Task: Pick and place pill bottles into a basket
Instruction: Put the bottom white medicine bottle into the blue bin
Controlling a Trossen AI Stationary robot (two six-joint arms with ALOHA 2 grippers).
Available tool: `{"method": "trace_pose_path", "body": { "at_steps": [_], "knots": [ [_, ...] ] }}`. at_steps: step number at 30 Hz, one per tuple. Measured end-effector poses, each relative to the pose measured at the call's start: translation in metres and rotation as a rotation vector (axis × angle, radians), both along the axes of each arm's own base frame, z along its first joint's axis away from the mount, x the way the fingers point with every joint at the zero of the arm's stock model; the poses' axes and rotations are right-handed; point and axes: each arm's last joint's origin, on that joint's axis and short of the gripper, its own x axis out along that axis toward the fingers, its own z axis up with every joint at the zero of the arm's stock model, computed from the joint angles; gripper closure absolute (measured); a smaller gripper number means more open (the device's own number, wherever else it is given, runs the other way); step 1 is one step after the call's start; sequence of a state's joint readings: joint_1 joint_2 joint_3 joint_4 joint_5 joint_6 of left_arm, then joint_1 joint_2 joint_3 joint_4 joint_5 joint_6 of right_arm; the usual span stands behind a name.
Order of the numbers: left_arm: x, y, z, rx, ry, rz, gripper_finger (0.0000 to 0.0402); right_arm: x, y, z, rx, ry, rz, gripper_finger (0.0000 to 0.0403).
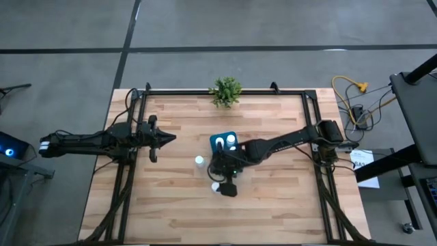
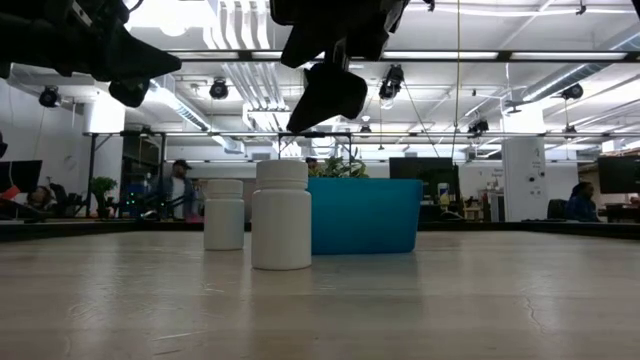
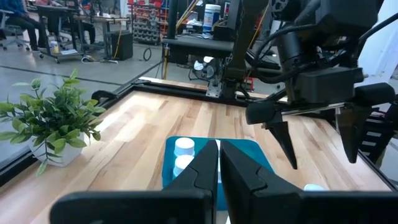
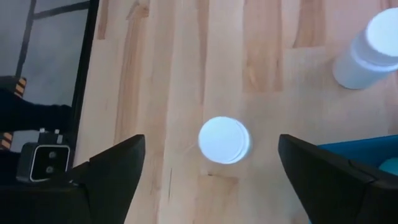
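Observation:
The teal basket point(image 1: 224, 142) sits at mid-table with three white pill bottles point(image 3: 184, 147) standing in it. Another pill bottle point(image 1: 199, 162) stands upright on the wood just left of the basket. A third loose one point(image 4: 224, 140) stands nearer the front edge. My right gripper point(image 4: 211, 146) hangs open well above that bottle, fingers pointing steeply down, one on either side of its white cap, touching nothing. In the low view it point(image 2: 330, 95) is clearly higher than the bottle point(image 2: 281, 228). My left gripper point(image 1: 164, 139) waits shut over the table's left part, holding nothing.
A small green potted plant point(image 1: 226, 91) stands at the far edge, behind the basket. Black frame rails point(image 1: 123, 184) run along the table's left and right sides. Bare wood lies in front of the bottles and to the right of the basket.

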State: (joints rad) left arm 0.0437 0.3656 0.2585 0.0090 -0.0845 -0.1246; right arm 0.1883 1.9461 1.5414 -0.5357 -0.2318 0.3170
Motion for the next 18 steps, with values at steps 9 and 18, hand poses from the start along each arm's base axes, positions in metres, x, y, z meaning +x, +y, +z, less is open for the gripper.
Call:
{"method": "trace_pose_path", "body": {
  "at_steps": [9, 18],
  "knots": [
    [0.0000, 0.0000, -0.0005, 0.000, 0.006, 0.000, 0.0402, -0.0047, 0.0095, -0.0050, -0.026, 0.010, 0.064, 0.0061],
    [-0.0001, 0.0000, -0.0013, -0.001, 0.013, 0.000, 0.0402, -0.0066, 0.0069, -0.0080, -0.049, 0.024, 0.089, 0.0067]
  ]
}}
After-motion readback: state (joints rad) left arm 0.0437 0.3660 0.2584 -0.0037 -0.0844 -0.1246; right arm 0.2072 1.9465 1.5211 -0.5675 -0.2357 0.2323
